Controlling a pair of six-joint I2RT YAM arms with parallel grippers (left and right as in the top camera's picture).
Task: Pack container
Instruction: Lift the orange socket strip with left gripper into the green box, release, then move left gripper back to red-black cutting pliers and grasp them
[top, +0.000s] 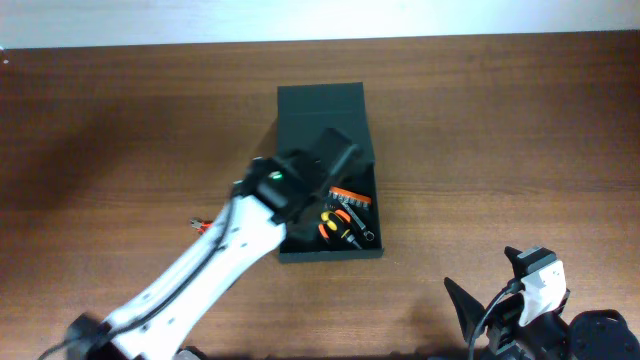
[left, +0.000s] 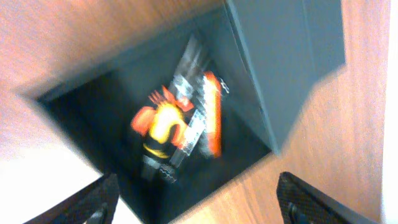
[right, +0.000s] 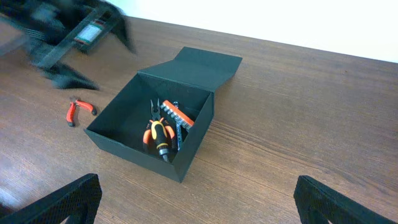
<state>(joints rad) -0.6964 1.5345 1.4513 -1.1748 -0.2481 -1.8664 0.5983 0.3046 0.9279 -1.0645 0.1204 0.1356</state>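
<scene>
Your left gripper (left: 199, 205) hung spread wide over the open container (right: 134, 152), gripping nothing. That green box sat midway across the table (top: 500, 120), lid (top: 320, 105) folded back, pliers (right: 157, 134) and an orange bit set (right: 178, 116) inside. Your right gripper (right: 196, 202) stood spread too, well apart from it.

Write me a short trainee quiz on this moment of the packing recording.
1. True or false: the lid of the box is shut.
2. Where do the red-handled cutters lie? A) inside the box B) on the table beside the box C) on the lid
3. Which arm's pincer hangs over the box, and is it open or shut?
Key: 1 false, the lid is folded back; 2 B; 3 the left pincer, open and holding nothing.
</scene>
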